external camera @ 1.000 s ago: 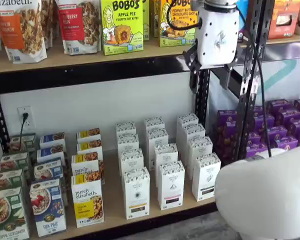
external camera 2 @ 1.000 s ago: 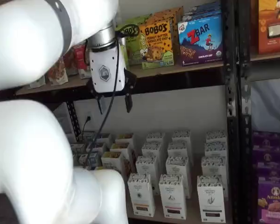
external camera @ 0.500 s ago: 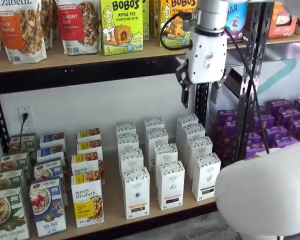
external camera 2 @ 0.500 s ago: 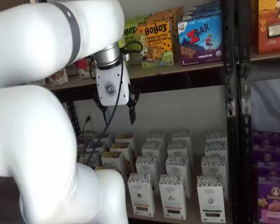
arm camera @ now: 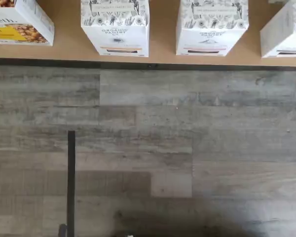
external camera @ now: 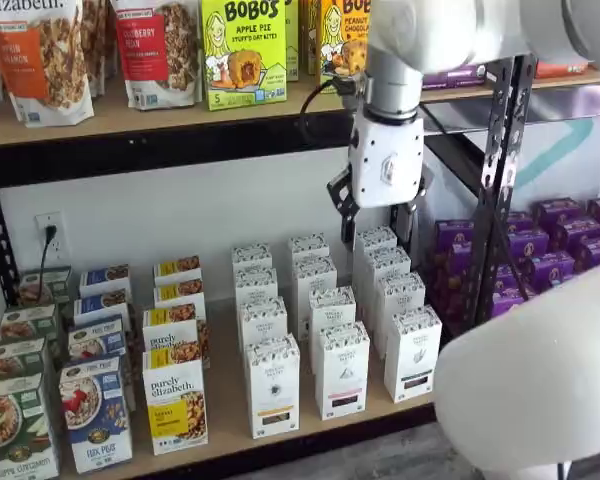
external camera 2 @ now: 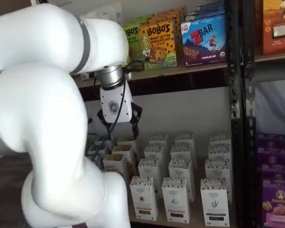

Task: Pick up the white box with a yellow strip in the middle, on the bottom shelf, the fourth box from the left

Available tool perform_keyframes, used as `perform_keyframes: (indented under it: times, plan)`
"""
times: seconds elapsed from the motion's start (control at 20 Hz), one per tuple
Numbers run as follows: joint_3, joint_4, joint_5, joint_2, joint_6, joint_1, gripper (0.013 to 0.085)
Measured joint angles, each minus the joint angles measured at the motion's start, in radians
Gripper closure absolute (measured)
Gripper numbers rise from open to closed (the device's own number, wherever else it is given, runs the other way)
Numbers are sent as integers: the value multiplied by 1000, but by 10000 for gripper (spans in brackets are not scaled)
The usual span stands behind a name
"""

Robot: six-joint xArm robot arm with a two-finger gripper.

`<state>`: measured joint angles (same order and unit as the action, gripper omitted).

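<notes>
Gripper high above the white cartons, target still below and farther in

Your gripper (external camera: 377,222) hangs with its two black fingers spread wide and nothing between them, well above the rows of cartons in both shelf views. The white box (external camera: 273,386) you want stands upright at the front edge of the bottom shelf (external camera: 220,410), just right of the purely elizabeth box (external camera: 174,403). From the tool it lies down, forward and a little left. Its long axis is vertical, its printed face turned out toward the aisle, the tan strip low on that face. I judge you need a drop and a shift inward before closing across its narrow width
</notes>
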<state>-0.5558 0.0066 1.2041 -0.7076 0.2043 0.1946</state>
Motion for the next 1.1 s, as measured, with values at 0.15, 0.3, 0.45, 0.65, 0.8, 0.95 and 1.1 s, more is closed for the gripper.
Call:
perform_keyframes:
  times: [0.15,0.3,0.45,0.65,0.8,0.95,1.1]
  plan:
    - [22,-10,-57,32,27,23,130]
    - [39,-21,-107,64,58,50,130]
    - [54,-12,-150,86,70,65,130]
    - [66,-10,-210,142,101,97,130]
    - [70,-4,-277,213,127,128,130]
    - [70,5,-343,276,140,146,130]
    - [62,-1,-423,357,154,157,130]
